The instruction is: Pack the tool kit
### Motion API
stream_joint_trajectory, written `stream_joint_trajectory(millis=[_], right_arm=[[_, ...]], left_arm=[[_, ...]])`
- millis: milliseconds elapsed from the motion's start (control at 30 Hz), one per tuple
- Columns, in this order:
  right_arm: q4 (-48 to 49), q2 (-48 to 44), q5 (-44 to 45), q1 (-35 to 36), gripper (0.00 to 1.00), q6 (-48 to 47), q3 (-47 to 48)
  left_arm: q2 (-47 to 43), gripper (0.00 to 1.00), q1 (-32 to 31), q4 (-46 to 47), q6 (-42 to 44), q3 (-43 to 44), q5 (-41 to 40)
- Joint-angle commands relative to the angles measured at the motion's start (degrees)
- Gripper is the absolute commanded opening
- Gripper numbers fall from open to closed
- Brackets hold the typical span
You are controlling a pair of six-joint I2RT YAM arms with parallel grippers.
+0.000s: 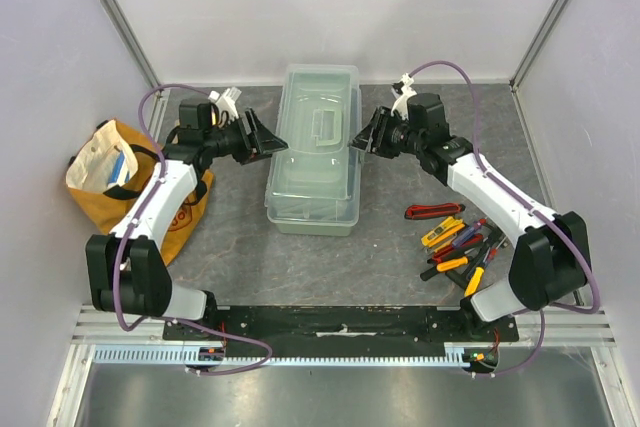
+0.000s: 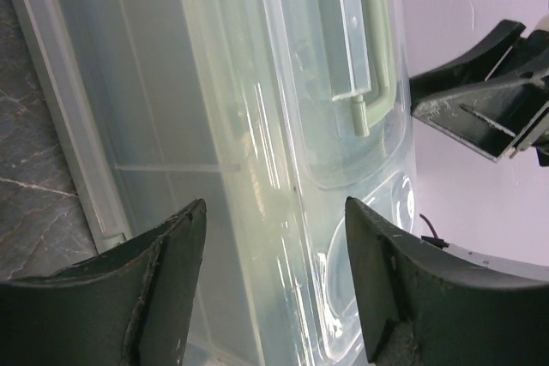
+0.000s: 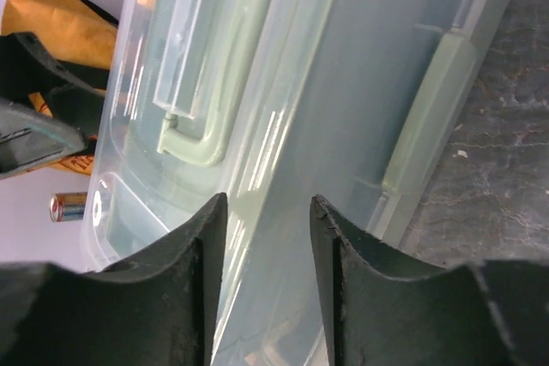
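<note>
The pale sage-green toolbox (image 1: pixel 314 147) with a translucent lid stands closed in the middle of the table. Its green handle (image 1: pixel 325 127) lies flat on the lid, also showing in the left wrist view (image 2: pixel 371 57) and the right wrist view (image 3: pixel 219 100). My left gripper (image 1: pixel 272 137) is open at the box's left side, its fingers (image 2: pixel 171 280) spread over the lid's edge. My right gripper (image 1: pixel 362 137) is open at the box's right side, its fingers (image 3: pixel 202 272) near the lid's edge. Hand tools (image 1: pixel 455 244) with red, yellow, blue and black handles lie at the right front.
A yellow-orange cloth bag (image 1: pixel 125 187) with white and blue contents stands at the left, beside my left arm. White walls close in the table at the back and both sides. A black rail (image 1: pixel 340 322) runs along the near edge.
</note>
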Motion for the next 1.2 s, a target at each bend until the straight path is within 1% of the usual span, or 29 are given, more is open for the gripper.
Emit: stream_joint_trajectory(millis=[0,67,133,200,333,433,467,500,567,633,667,700,733,767,900,1067,1167], right_arm=[[5.0,-0.7,-3.4,1.5,0.44,1.4,-2.8],[6.7,1.2,-4.0,1.7,0.37,2.6,-2.6],[8.0,3.3,-4.3,2.2,0.30,3.8,-1.8],[8.2,5.8,-4.3,2.5,0.23,4.7,0.4],[8.6,8.7,-3.2,3.2,0.20,5.8,2.5],[8.4,9.3,-2.0,3.2,0.21,6.1,4.0],[8.2,9.2,-0.6,3.1,0.25,6.5,4.3],[8.0,8.9,0.6,3.0,0.29,6.7,4.3],[8.3,7.9,3.2,2.1,0.44,8.6,3.3],[10.3,5.2,5.1,1.4,0.69,9.4,0.6],[12.2,3.6,6.2,0.8,0.80,9.7,-1.1],[12.9,2.5,7.2,0.3,0.90,9.9,-2.4],[13.0,1.7,8.1,-0.2,0.96,10.2,-3.2],[13.3,1.0,8.2,-1.2,0.98,10.9,-4.2],[18.7,0.2,4.4,-4.1,0.98,16.5,-9.3],[30.6,1.3,1.4,-6.1,0.98,26.7,-16.6],[38.6,3.6,-0.9,-6.4,0.98,33.2,-19.8]], left_arm=[[2.1,0.65,-0.5,-0.2,-0.3,4.3,0.9],[3.8,0.58,-0.8,-1.3,0.4,5.9,0.6],[5.6,0.47,-1.0,-1.5,0.5,7.3,1.2],[7.5,0.42,-1.5,-2.2,1.0,9.0,0.4],[10.2,0.39,-1.8,-4.0,1.6,12.9,-1.5],[11.4,0.40,-1.7,-6.3,2.8,15.1,-4.8],[11.7,0.43,-1.7,-7.2,3.3,16.0,-5.7],[11.9,0.48,-1.8,-7.8,3.6,16.7,-6.5],[11.9,0.59,-1.7,-9.1,4.4,18.0,-8.6],[11.5,0.75,-1.7,-10.0,5.2,19.0,-12.6],[11.2,0.86,-1.7,-10.3,5.4,19.6,-14.4],[10.6,0.92,-1.6,-10.4,5.8,20.1,-16.0],[10.2,0.93,-1.6,-10.5,6.6,20.7,-16.8],[9.5,0.93,-1.6,-10.5,7.4,21.3,-17.7],[7.4,0.94,-1.6,-10.5,8.4,22.4,-21.3],[4.9,0.91,-1.6,-7.6,6.5,19.7,-23.1],[4.9,0.90,-1.1,-7.9,4.3,19.0,-21.8]])
